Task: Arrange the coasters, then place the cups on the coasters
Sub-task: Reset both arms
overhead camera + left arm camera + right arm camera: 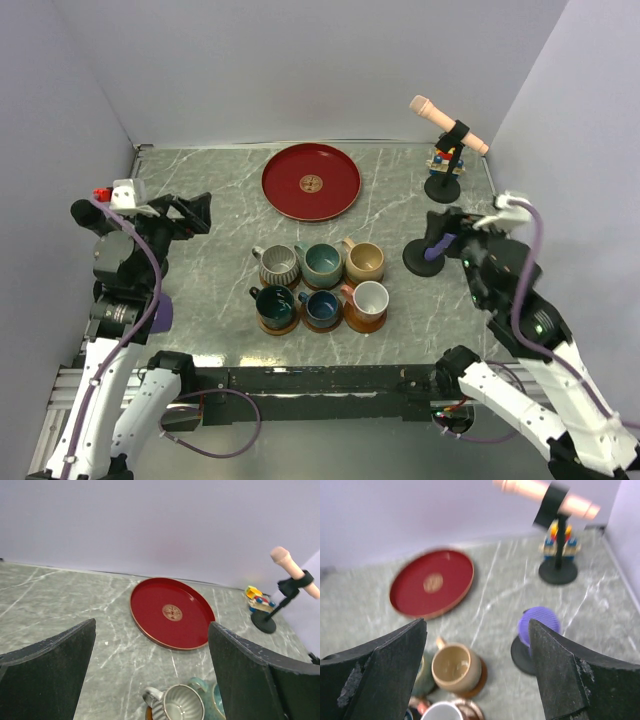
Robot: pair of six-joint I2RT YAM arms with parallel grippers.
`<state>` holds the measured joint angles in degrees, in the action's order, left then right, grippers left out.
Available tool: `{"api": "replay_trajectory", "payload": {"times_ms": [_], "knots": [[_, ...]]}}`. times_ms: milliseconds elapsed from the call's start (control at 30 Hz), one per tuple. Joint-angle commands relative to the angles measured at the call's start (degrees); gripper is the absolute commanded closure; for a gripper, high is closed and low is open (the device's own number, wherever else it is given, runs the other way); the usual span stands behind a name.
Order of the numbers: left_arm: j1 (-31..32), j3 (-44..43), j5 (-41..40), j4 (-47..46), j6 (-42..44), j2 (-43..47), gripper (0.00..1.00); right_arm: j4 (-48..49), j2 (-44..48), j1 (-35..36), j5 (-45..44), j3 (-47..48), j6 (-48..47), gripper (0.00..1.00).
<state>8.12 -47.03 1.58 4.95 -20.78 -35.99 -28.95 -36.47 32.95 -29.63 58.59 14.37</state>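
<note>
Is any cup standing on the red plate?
No, all six cups stand on coasters, well apart from the red plate.

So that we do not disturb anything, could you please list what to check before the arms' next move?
1. Left pincer open and empty: ok.
2. Right pincer open and empty: ok.
3. Six cups upright, two rows of three: ok.
4. Coasters under every cup: brown rims show beneath the front row, back row partly hidden: cannot tell.
5. Room around the Right pincer: purple microphone stands close beside it: not ok, probably withdraw carefully.
</note>
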Motion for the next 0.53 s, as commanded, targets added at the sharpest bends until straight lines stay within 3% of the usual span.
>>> {"api": "replay_trajectory", "payload": {"times_ms": [0, 500], "knots": [[0.0, 1.0, -4.5, -1.7, -1.1, 1.4, 0.03, 10.4, 6.0, -0.3, -5.0, -3.7, -4.1, 0.11], [0.0, 1.8, -3.3, -2.6, -1.4, 2.9, 0.03, 10.5, 9.3, -0.3, -7.4, -6.0, -6.7, 0.11]]}}
